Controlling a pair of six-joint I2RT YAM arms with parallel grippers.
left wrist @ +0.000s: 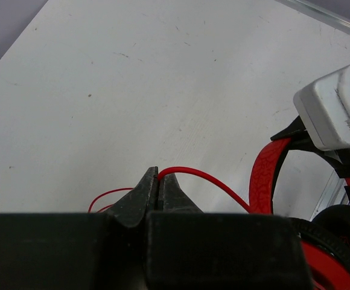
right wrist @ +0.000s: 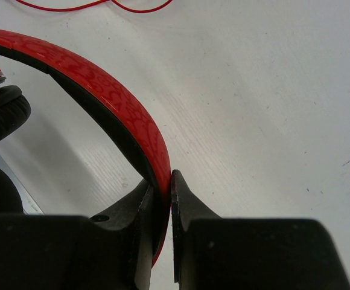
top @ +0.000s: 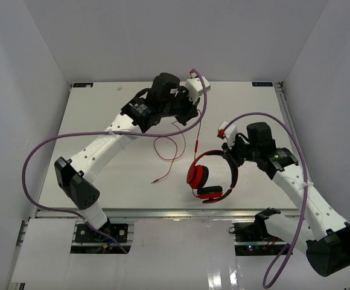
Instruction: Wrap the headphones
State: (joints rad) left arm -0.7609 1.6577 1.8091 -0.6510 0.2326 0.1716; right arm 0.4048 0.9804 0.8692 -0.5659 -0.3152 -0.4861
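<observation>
Held up: headphones [top: 197, 176] over scuffed white table [top: 127, 190] | walls [top: 163, 36]: plain white

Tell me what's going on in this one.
Two robot arms are working on red headphones. The right gripper is shut on the headband, holding them by the near edge of the table. The left gripper is shut on the thin red cord, farther back. The rest of the cord lies in loose loops, plug free; no wraps show on the headphones.
</observation>
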